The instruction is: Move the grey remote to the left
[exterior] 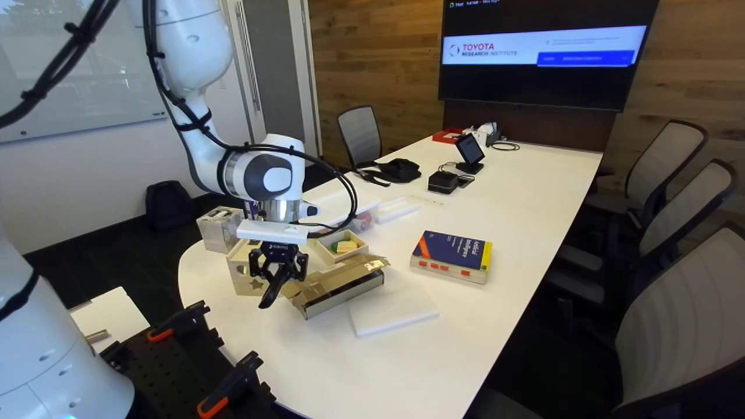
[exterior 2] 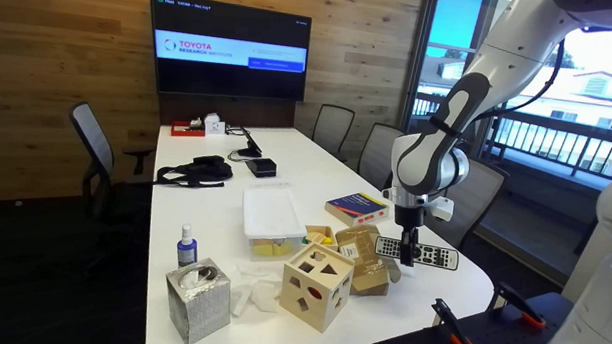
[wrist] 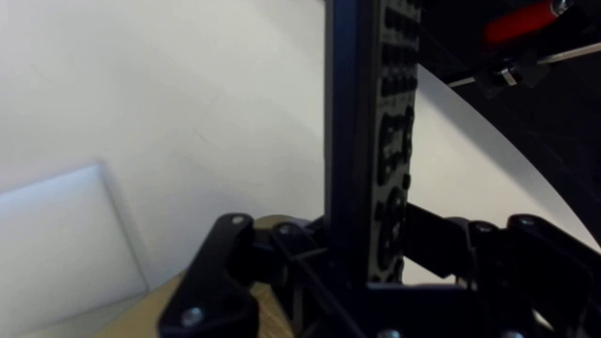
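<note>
The grey remote (exterior 2: 441, 257) with black buttons is held on its edge, its button face showing in an exterior view. It shows as a dark narrow shape in an exterior view (exterior: 269, 298), and in the wrist view (wrist: 357, 122) its dark side and part of its buttons show. My gripper (exterior 2: 407, 255) is shut on the remote near its middle, with a finger on each face. The gripper also shows in an exterior view (exterior: 279, 273) and in the wrist view (wrist: 368, 234). The remote appears to be above the white table (exterior: 407, 372), close to the open cardboard box (exterior: 343, 285).
A wooden shape box (exterior 2: 317, 285) stands beside the cardboard box. A white slab (exterior: 393, 314) lies in front of it. A thick blue book (exterior: 451, 256), a tissue box (exterior 2: 198, 299), a lidded plastic bin (exterior 2: 274, 214) and a spray bottle (exterior 2: 187, 247) stand around.
</note>
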Robot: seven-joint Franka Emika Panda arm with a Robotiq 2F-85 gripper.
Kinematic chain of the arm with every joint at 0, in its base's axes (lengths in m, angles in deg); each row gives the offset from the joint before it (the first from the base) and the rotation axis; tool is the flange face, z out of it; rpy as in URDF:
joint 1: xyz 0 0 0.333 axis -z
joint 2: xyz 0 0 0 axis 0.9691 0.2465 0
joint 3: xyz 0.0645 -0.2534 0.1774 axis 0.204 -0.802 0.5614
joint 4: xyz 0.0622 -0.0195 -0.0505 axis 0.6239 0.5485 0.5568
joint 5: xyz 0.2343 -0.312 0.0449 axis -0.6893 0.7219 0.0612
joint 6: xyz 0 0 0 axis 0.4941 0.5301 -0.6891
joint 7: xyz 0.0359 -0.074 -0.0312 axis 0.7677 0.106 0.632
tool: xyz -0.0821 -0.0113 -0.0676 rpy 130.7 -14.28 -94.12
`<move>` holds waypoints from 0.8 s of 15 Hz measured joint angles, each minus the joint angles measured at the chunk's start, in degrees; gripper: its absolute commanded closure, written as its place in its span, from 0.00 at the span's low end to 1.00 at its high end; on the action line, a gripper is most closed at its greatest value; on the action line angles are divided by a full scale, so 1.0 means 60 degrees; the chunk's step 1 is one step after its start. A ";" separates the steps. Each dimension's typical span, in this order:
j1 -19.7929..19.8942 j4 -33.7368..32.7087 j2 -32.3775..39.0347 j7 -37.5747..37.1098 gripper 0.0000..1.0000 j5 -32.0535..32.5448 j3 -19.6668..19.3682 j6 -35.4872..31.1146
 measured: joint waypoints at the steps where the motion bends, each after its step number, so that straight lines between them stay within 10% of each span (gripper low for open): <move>1: -0.0080 -0.0022 0.0000 0.0271 0.96 0.0071 0.0009 0.0004; 12: -0.0729 -0.0736 0.0029 0.1582 0.96 0.0090 0.0772 0.0147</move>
